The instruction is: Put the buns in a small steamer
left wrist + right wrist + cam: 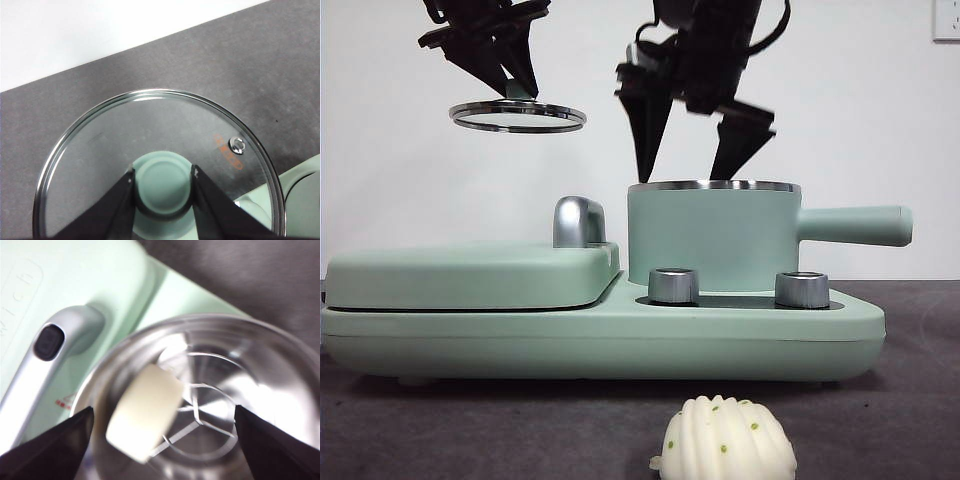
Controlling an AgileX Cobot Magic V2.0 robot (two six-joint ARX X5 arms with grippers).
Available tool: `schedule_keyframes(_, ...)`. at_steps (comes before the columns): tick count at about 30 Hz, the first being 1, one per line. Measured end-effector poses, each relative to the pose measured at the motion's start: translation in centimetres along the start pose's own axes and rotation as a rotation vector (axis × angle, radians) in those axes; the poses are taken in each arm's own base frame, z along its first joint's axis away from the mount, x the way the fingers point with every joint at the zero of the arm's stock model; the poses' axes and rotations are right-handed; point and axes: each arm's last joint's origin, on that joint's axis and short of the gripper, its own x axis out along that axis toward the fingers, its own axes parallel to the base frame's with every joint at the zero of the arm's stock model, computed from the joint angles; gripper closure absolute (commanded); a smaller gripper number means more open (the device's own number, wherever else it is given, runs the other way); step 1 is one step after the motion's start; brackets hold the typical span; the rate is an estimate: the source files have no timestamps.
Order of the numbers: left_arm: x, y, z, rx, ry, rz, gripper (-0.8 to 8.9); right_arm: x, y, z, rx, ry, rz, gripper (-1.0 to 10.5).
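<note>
Grey table point(920, 400) carries the steamer point(712, 240), its lid off. Left gripper point(163, 186) pinches the knob point(162, 182) of the lid point(517, 115), holding it high beside the pot. Right gripper point(162, 440) hangs spread over the pot, where the smooth bun point(143, 412) lies inside. Ridged bun point(728, 440) sits on the table in front.

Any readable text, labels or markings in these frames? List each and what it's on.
"wich": embossed letters on the griddle lid, cut off at the picture's edge, blurred.
Orange print on the glass lid, beside its steam vent: too blurred to read.
Small red mark beside the chrome handle: too blurred to read.
</note>
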Motion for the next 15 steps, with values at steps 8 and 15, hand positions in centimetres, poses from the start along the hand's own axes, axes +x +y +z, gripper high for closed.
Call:
schedule_keyframes(8, 0.0, 0.1, 0.0, -0.001, 0.000, 0.002, 7.95, -3.9, 0.1, 0.3, 0.000, -0.062, -0.010, 5.0)
schedule_keyframes(15, 0.0, 0.1, 0.0, -0.002, 0.001, 0.002, 7.95, -6.8, 2.5, -1.8, -0.046, -0.095, 0.016, 5.0)
